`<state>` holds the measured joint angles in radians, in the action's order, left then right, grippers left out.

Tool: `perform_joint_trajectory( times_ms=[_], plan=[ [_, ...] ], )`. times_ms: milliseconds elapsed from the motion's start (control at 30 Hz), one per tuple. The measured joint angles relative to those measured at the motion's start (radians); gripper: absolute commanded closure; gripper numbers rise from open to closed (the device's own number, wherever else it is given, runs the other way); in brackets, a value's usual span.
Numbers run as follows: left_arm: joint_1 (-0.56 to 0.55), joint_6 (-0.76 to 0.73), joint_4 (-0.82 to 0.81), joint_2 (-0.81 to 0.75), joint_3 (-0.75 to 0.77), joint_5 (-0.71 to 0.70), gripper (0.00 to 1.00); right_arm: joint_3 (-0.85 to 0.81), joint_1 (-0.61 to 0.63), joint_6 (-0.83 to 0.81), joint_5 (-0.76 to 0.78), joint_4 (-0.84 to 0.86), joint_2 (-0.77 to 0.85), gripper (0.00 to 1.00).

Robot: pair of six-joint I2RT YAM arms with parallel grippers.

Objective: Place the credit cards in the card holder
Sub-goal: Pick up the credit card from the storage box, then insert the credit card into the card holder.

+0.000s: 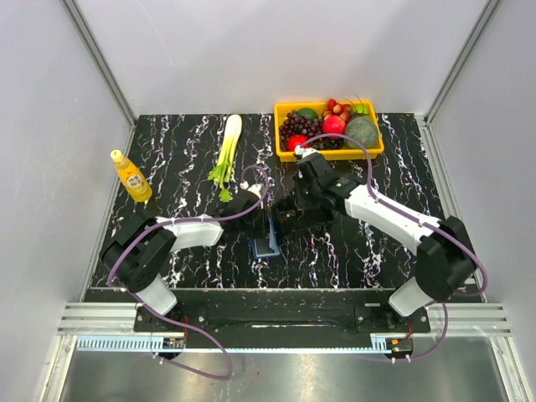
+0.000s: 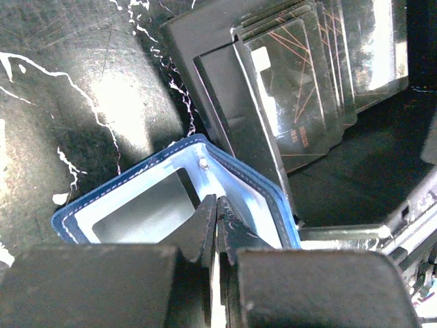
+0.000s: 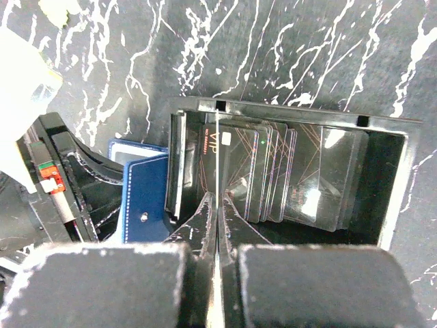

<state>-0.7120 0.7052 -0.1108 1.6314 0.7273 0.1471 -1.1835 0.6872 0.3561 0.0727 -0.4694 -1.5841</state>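
Note:
The card holder (image 1: 267,244) is a small navy wallet with a pale blue inside, standing open on the table just left of the black tray (image 1: 303,223). It shows in the left wrist view (image 2: 136,205) and the right wrist view (image 3: 145,198). My left gripper (image 2: 217,208) is shut on a wall of the holder, and shows from above (image 1: 265,224). Several dark credit cards (image 3: 300,171) lean in a row in the tray (image 3: 287,109), also in the left wrist view (image 2: 293,89). My right gripper (image 3: 217,205) is shut on one card (image 3: 217,147), seen edge-on, inside the tray.
A yellow basket (image 1: 285,107) of fruit and vegetables stands at the back right. A celery stalk (image 1: 228,146) lies at the back middle. A yellow bottle (image 1: 131,176) stands at the left. The two grippers are close together at the table's middle.

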Motion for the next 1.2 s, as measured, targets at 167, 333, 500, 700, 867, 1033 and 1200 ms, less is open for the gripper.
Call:
perform_joint_trajectory(
  times_ms=[167,333,500,700,867,1033,1200],
  plan=[
    [0.000,-0.009,0.014,-0.048,0.000,0.002,0.96,0.000,0.000,0.003,0.016,-0.001,0.062,1.00],
    [-0.002,-0.010,0.011,-0.064,0.011,0.023,0.95,0.014,0.000,0.024,0.006,-0.007,0.072,1.00],
    [-0.013,-0.010,0.007,-0.064,0.031,0.050,0.96,0.064,0.000,0.079,-0.049,-0.007,0.136,1.00],
    [-0.022,-0.009,0.004,-0.064,0.032,0.049,0.96,0.124,0.002,0.150,-0.153,0.032,0.194,1.00],
    [-0.022,-0.009,0.006,-0.064,0.032,0.042,0.96,0.157,0.021,0.182,-0.181,0.042,0.194,1.00],
    [-0.022,-0.009,0.008,-0.064,0.032,0.039,0.96,0.185,0.043,0.199,-0.189,0.070,0.190,1.00],
    [-0.022,-0.009,0.012,-0.065,0.032,0.035,0.96,0.204,0.058,0.213,-0.175,0.101,0.159,1.00]
  ],
)
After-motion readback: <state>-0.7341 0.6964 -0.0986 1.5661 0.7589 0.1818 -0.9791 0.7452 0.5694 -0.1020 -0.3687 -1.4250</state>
